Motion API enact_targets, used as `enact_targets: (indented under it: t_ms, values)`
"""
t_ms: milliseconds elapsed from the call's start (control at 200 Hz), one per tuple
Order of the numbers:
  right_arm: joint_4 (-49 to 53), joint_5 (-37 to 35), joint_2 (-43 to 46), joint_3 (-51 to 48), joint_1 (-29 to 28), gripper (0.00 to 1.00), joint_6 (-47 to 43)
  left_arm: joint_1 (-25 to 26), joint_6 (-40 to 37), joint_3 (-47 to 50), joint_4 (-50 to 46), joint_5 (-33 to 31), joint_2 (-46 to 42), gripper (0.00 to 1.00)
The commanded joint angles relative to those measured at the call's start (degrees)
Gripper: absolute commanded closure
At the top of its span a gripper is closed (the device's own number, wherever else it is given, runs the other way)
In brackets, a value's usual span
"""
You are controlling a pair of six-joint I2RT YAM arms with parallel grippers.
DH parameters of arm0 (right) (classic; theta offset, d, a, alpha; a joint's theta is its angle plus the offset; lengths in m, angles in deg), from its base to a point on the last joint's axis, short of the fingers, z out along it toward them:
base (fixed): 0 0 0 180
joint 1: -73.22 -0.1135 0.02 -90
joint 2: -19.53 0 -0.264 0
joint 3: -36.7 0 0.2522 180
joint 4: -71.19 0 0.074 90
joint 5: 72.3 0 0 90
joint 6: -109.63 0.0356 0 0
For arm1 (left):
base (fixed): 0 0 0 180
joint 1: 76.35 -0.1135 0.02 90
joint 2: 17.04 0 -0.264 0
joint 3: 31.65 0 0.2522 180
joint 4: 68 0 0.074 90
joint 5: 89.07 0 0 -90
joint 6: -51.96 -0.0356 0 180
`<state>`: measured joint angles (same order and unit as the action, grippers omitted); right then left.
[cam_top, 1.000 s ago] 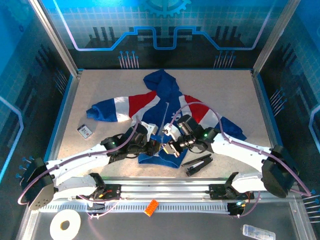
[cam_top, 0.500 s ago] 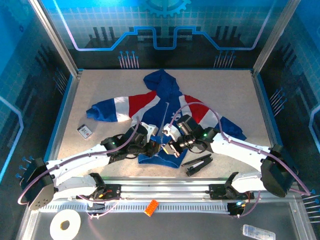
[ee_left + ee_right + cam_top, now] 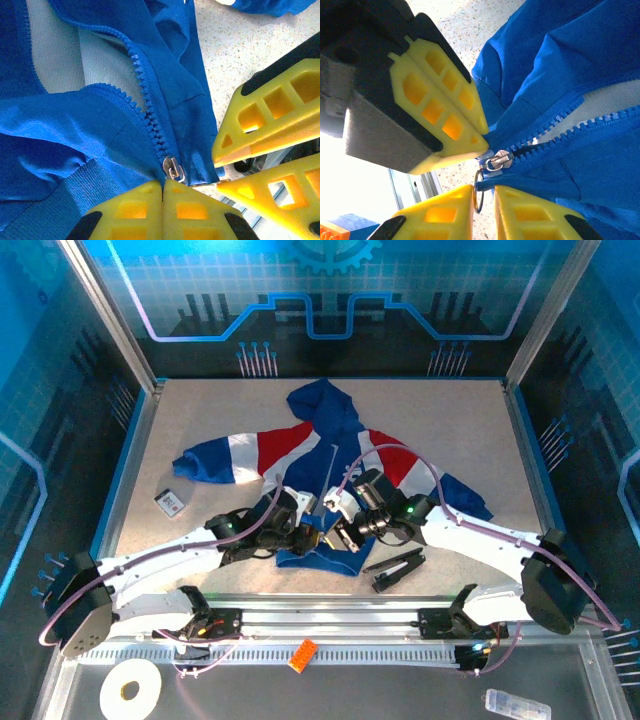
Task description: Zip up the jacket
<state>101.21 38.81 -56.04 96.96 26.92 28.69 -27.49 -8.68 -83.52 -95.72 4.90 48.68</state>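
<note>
**Slider seated at hem; run up the front not started**

Position: the jacket lies flat mid-desk, hood toward the far edge, hem toward the near edge. Your two grippers meet at the middle of the hem.

Left gripper: jaws fully closed, pinching the jacket's ribbed hem right below the slider. Reads as the anchor hold.

Right gripper: jaws narrowly apart. The pull ring hangs in the gap, close to one finger. You have no firm hold on it, by my reading.

Progress: the slider sits at the very bottom of the track. The teeth are joined at the slider only. Above it the two rows part and the pale lining shows between them.

Done, as judged: both halves engaged in the slider. Left: grip the ring, then draw the slider the whole way up toward the hood while the hem is held down. Almost all of the task remains.
</note>
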Motion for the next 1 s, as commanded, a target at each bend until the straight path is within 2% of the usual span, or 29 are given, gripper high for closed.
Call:
enact_targets:
  t_ms: [0, 350, 705, 846, 996]
  values:
    - [-0.9, 1.4, -1.0, -0.1, 0.2, 0.82, -1.1, -0.1, -1.9, -1.9, -1.3, 1.2, 0.4, 1.0]
    - [-1.9, 1.0, -0.5, -1.5, 0.1, 0.79, -1.7, -0.1, -1.8, -2.2, -2.1, 1.0, -0.3, 1.0]
    - [-15.4, -6.3, 8.2, -12.4, -3.6, 0.77, 5.1, -0.1, 0.9, -5.4, -4.8, 0.3, 1.3, 1.0]
    - [-17.0, -10.0, 9.5, -13.7, -6.4, 0.75, 4.5, -0.1, 1.5, -6.5, -4.4, 1.0, 2.4, 1.0]
    - [-18.1, -12.4, 11.8, -14.5, -6.8, 0.75, 3.1, -0.1, 2.0, -7.5, -4.4, 2.0, 2.6, 1.0]
